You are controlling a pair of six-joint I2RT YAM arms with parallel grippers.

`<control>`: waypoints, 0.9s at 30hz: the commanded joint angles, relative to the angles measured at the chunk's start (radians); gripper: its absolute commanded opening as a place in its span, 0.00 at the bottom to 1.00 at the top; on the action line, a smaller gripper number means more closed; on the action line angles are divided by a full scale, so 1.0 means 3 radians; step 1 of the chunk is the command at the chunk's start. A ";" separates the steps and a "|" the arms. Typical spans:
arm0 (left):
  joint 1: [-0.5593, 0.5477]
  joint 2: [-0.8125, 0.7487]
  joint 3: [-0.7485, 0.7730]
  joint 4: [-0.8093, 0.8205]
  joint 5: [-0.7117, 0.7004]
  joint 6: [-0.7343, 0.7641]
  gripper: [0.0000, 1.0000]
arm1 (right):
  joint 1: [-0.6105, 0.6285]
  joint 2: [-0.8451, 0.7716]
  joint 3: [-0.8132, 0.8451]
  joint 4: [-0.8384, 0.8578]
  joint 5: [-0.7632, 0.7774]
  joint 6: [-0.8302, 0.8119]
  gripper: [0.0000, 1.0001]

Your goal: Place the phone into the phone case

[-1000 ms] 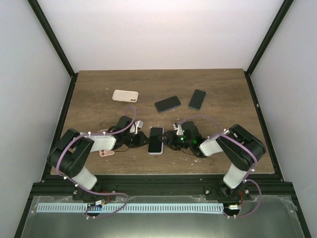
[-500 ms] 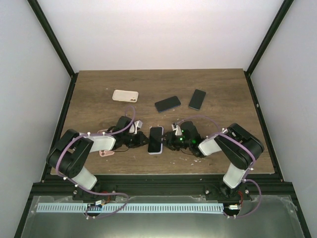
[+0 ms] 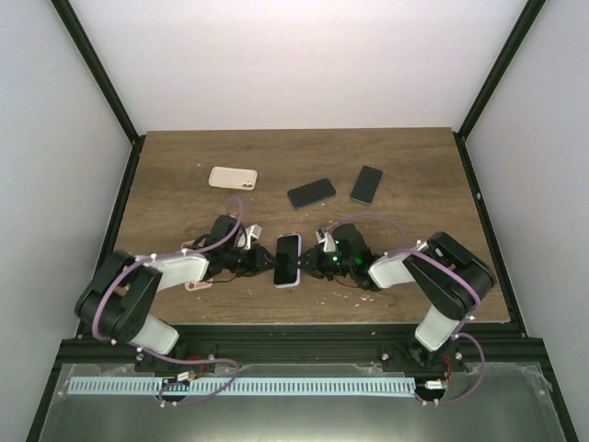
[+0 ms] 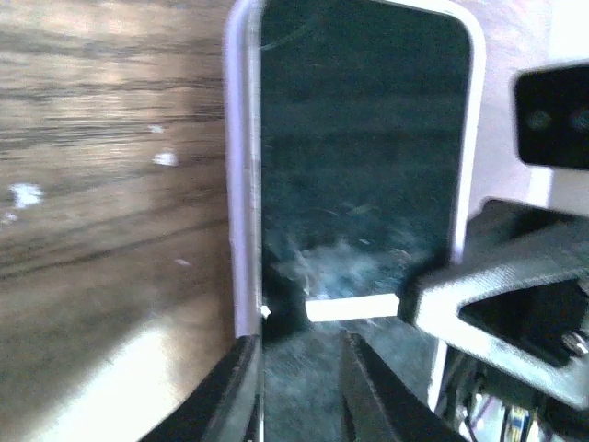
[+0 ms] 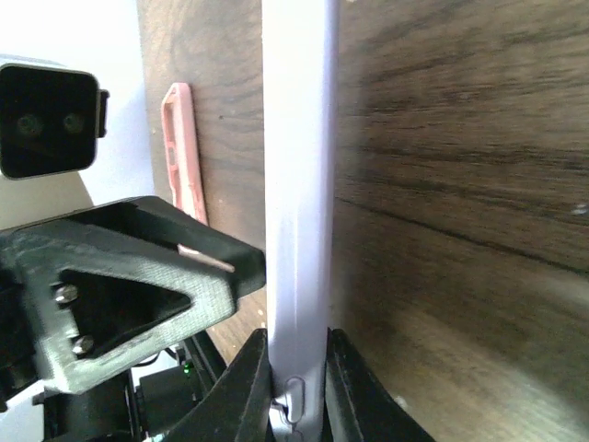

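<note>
Table (image 3: 414,184): matt, grained wood. Phone (image 4: 359,138): glossy glass screen, smudged, faintly scratched. Case (image 5: 299,184): smooth, satin pale plastic

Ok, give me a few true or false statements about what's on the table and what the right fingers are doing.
1. Two dark phones lie apart from each other on the far half of the table. True.
2. The beige case lies at the far right. False: it lies at the far left.
3. The right fingers are pinched on the edge of the pale-rimmed phone. True.
4. The pink case sits between the two dark phones. False: it lies near the front edge, beside the left arm.
</note>
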 commanded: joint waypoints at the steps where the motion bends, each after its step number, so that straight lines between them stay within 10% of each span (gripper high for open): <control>1: 0.0100 -0.0511 0.0135 -0.0392 0.0302 0.0054 0.30 | 0.0031 -0.0364 0.0104 -0.0032 -0.0020 -0.0151 0.09; 14: 0.0458 -0.1881 0.0717 -0.1304 0.0572 0.0129 0.71 | 0.0031 -0.1711 -0.0008 0.0242 -0.0444 -0.0131 0.09; 23: 0.0463 -0.2163 0.0216 0.0808 0.1522 -0.1226 0.78 | 0.0035 -0.2075 0.0013 0.0623 -0.0872 0.0020 0.10; 27: 0.0460 -0.2136 0.0210 0.0864 0.1519 -0.1221 0.76 | 0.0040 -0.2061 0.0013 0.0773 -0.0916 0.0107 0.10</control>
